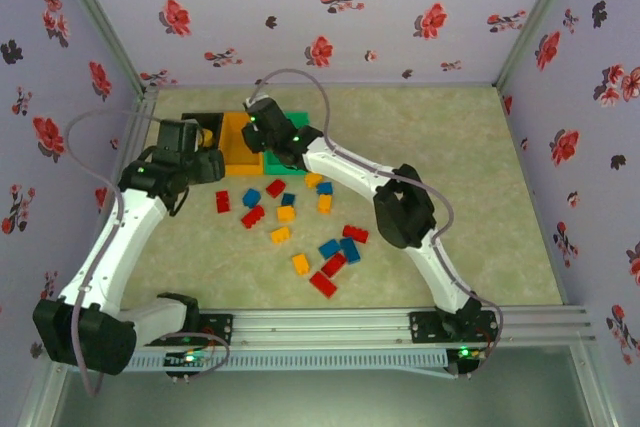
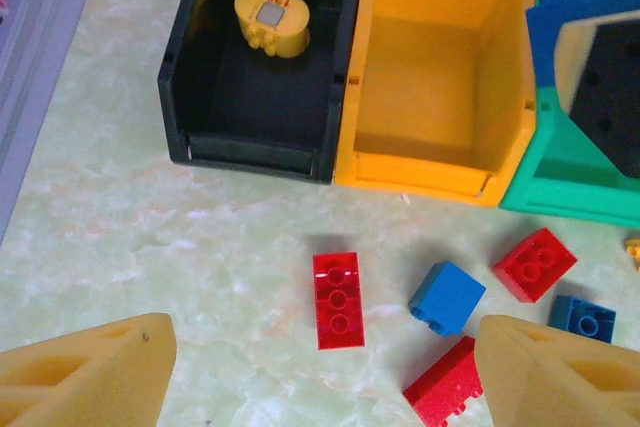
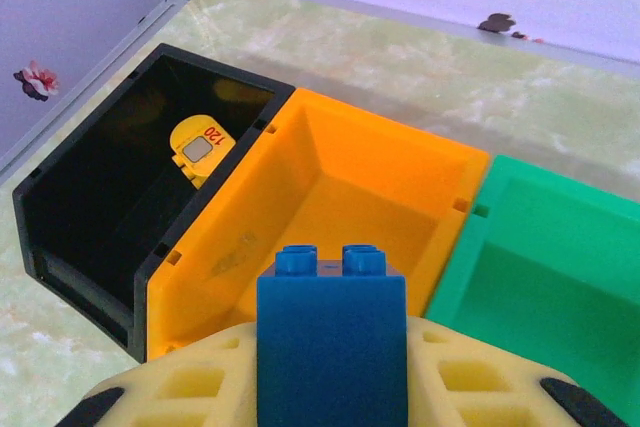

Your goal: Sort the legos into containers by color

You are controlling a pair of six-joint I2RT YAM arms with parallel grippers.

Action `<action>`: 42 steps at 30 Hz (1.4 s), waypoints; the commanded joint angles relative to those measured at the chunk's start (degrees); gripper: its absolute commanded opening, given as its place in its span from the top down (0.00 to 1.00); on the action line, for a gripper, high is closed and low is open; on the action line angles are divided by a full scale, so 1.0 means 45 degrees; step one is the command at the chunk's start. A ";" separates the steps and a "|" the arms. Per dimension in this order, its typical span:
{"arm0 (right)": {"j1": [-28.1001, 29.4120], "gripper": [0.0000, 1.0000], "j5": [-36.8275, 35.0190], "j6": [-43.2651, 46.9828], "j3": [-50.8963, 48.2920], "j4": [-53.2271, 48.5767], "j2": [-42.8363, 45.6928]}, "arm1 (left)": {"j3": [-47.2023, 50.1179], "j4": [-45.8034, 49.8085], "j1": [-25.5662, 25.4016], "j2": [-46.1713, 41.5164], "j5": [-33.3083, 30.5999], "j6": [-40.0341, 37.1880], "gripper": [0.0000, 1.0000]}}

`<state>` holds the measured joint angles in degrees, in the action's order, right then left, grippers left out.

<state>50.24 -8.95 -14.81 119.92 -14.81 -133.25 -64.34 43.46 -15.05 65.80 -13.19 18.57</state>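
A blue brick is pinched upright in the right gripper, above the seam between the orange bin and the green bin. This looks like the drop-off step: next, centre it over the chosen bin and release. The left gripper hangs spread over a red brick

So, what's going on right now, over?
Left pincer open over a red brick. Right pincer shut on blue brick by orange bin and green bin. One yellow brick in black bin. Nothing blocking.
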 commanded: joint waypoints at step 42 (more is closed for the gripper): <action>-0.0509 0.29 -0.0679 -0.1297 -1.1912 0.1379 0.9995 | 0.3987 -0.3202 -0.0191 0.1775 0.0490 0.2696 0.27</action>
<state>47.77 -10.61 -18.70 67.42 -7.84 -90.65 -46.85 32.97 -15.51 71.64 -11.79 32.38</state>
